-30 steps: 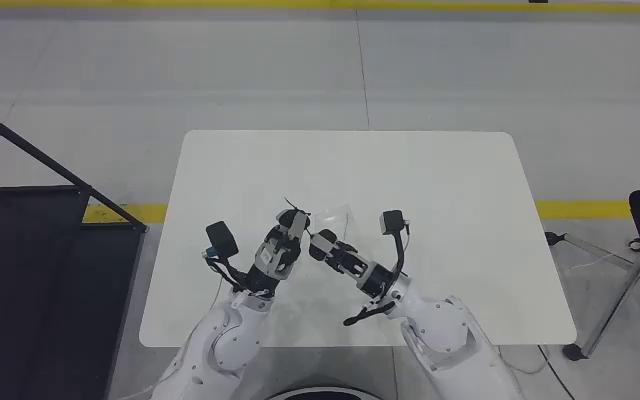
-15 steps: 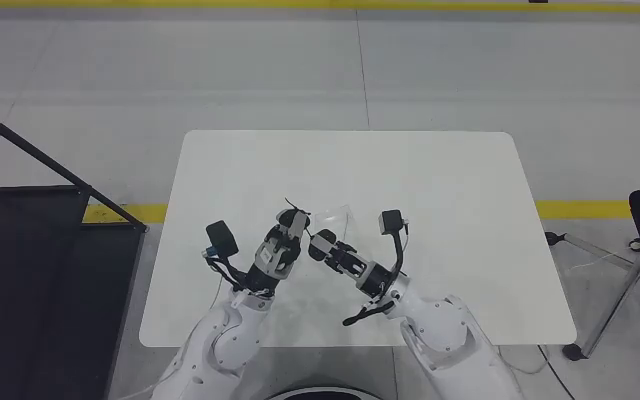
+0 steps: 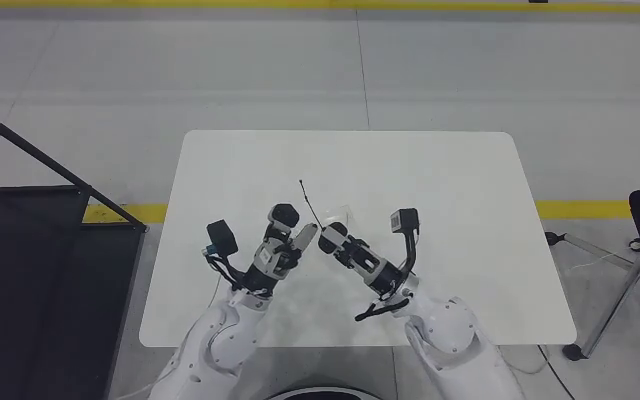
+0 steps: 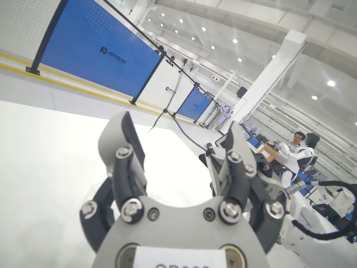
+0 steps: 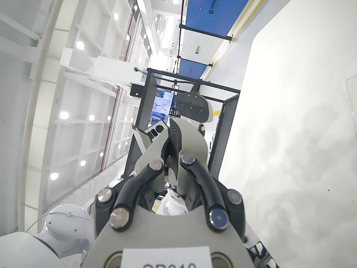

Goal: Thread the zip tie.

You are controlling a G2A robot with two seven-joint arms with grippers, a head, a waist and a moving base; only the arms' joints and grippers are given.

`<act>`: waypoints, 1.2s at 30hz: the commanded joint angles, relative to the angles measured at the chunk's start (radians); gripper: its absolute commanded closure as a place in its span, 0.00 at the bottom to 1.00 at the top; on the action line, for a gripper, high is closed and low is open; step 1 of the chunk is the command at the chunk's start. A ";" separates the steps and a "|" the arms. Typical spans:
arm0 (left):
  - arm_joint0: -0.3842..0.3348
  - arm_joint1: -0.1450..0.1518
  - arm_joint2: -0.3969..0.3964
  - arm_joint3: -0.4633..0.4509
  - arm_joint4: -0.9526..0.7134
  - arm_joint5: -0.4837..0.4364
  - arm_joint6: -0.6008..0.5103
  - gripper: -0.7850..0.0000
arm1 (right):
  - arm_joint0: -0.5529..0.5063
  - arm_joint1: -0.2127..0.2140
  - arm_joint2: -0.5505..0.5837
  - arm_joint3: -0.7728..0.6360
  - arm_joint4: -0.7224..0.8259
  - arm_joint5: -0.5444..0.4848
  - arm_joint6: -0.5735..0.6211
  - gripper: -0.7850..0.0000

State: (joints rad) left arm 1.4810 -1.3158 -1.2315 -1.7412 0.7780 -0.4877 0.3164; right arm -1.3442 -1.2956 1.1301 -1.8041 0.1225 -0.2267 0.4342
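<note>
Jaws on left wide apart, empty, right jaws clamped on zip tie (image 3: 311, 203)

White bench (image 3: 450, 200) with rounded corners, on a pale grey floor (image 3: 200, 70) with thin seams. A yellow floor line (image 3: 590, 209) shows on both sides of the bench, with a second one (image 3: 300, 5) farther out. A black panel (image 3: 50, 290) with a slanted black bar stands left of the bench. Far side: blue partition panels (image 4: 83, 45) in black frames, white ones between. White column (image 4: 267, 76), white beams, round ceiling lights (image 4: 235, 41) lit. Perforated white board (image 4: 22, 6) beside the nearest blue panel.
</note>
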 commanded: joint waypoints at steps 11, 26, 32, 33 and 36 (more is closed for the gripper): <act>0.007 0.017 -0.109 0.004 -0.384 -0.067 -0.216 0.00 | 0.000 0.009 0.056 0.026 0.219 -0.063 0.163 1.00; -0.143 0.066 -0.221 0.115 -0.982 0.110 -0.987 0.00 | 0.049 0.029 0.115 0.100 0.466 -0.018 0.497 1.00; -0.143 0.066 -0.221 0.115 -0.982 0.110 -0.987 0.00 | 0.051 0.030 0.117 0.101 0.456 -0.015 0.493 1.00; -0.143 0.066 -0.221 0.115 -0.982 0.110 -0.987 0.00 | 0.051 0.030 0.117 0.101 0.456 -0.015 0.493 1.00; -0.143 0.066 -0.221 0.115 -0.982 0.110 -0.987 0.00 | 0.051 0.030 0.117 0.101 0.456 -0.015 0.493 1.00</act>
State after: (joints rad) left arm 1.3380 -1.2493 -1.4524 -1.6267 -0.2043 -0.3778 -0.6702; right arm -1.2932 -1.2656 1.2468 -1.7033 0.5781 -0.2419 0.9268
